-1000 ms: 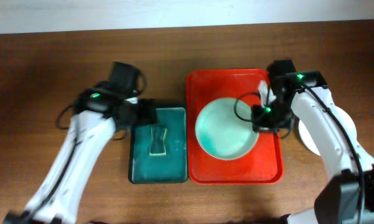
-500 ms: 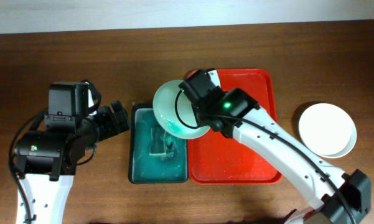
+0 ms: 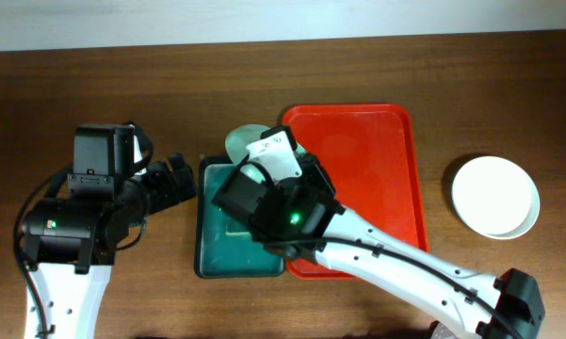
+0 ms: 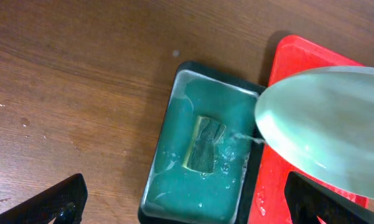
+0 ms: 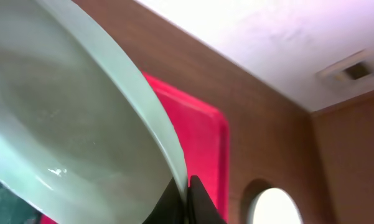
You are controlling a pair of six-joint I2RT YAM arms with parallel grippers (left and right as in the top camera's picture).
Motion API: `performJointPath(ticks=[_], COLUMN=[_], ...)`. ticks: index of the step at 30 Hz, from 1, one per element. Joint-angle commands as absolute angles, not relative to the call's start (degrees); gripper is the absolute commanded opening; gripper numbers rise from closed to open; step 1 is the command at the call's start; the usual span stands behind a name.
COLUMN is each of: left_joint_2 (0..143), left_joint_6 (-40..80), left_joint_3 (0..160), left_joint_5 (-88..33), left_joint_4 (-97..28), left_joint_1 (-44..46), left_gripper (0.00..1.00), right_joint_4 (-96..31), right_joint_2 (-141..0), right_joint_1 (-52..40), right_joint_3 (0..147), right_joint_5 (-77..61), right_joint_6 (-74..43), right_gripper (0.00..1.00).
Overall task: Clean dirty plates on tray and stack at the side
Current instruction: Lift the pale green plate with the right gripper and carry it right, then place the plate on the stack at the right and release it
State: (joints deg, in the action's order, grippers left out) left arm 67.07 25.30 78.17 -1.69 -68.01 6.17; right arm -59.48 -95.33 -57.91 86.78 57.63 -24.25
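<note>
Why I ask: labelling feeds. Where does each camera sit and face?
Overhead: above the table, facing straight down on tray, basin, both arms.
Left wrist: on left arm, facing down at basin; left claw open at bottom corners.
Right wrist: on right arm, angled along held plate; right claw grips its rim.
Shared: plate and tray.

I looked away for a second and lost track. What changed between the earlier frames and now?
The right gripper lifted the plate off the tray, carried it left and tipped it over the basin, where liquid runs off. The left gripper pulled back left, open. The stacked plates at the right stayed put.
</note>
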Motion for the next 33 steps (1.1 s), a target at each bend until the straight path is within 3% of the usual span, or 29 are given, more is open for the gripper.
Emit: performJointPath(ticks=[1, 29, 33], left_joint_2=[66.94, 67.00, 67.00], left_joint_6=[24.56, 24.56, 24.56], left_joint_3=[78.85, 78.85, 78.85], left_joint_5=[-1.76, -1.76, -1.76], left_joint_4=[-68.27, -68.27, -68.27], left_joint_1=[5.85, 5.85, 5.82], left_gripper=[0.99, 0.99, 0.99], right_joint_4=[-60.47, -60.20, -60.16], right_joint_2=[-95.50, -95.53, -95.53], right_joint_1=[-60.58, -61.80, -57.49], right_joint_3=[87.68, 87.68, 87.68], right_joint_5=[65.43, 64.47, 44.25], right_joint_6=[-25.58, -30.00, -35.18], right_gripper=[0.04, 0.04, 0.04])
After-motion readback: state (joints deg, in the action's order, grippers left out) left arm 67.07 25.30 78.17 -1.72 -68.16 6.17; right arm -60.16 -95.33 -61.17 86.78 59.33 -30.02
